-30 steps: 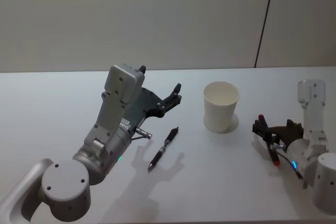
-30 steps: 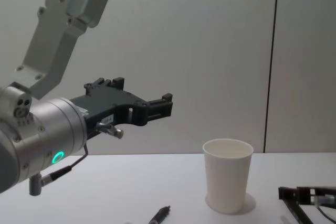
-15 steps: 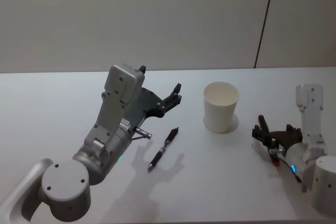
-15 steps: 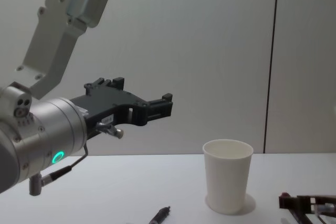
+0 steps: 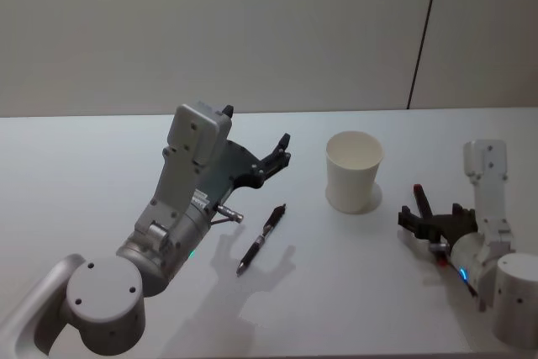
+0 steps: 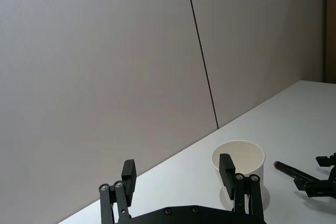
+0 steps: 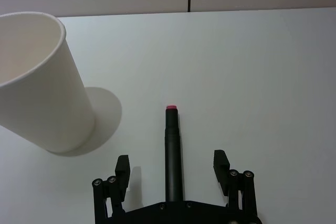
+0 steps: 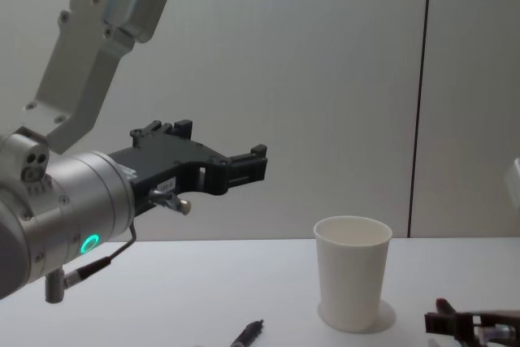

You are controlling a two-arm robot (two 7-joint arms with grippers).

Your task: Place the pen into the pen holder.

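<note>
The pen holder, a white paper cup (image 5: 354, 171) (image 8: 352, 282) (image 7: 37, 82) (image 6: 239, 163), stands upright on the white table. A black pen (image 5: 261, 238) (image 8: 248, 334) lies to its left. A second black pen with a pink end (image 7: 173, 148) (image 6: 291, 170) lies to the cup's right, between the spread fingers of my right gripper (image 7: 171, 166) (image 5: 429, 223), which is open and low over the table. My left gripper (image 5: 282, 153) (image 8: 256, 164) (image 6: 177, 171) hangs open in the air, above and behind the first pen, pointing toward the cup.
The white table (image 5: 101, 166) runs back to a plain grey wall with a dark vertical seam (image 5: 424, 31). My left arm's elbow housing (image 5: 198, 134) stands tall at the left of the pens.
My right gripper has shifted left and nearer to me, staying low and open over the pink-ended pen. The left arm, the cup and the other pen have not moved.
</note>
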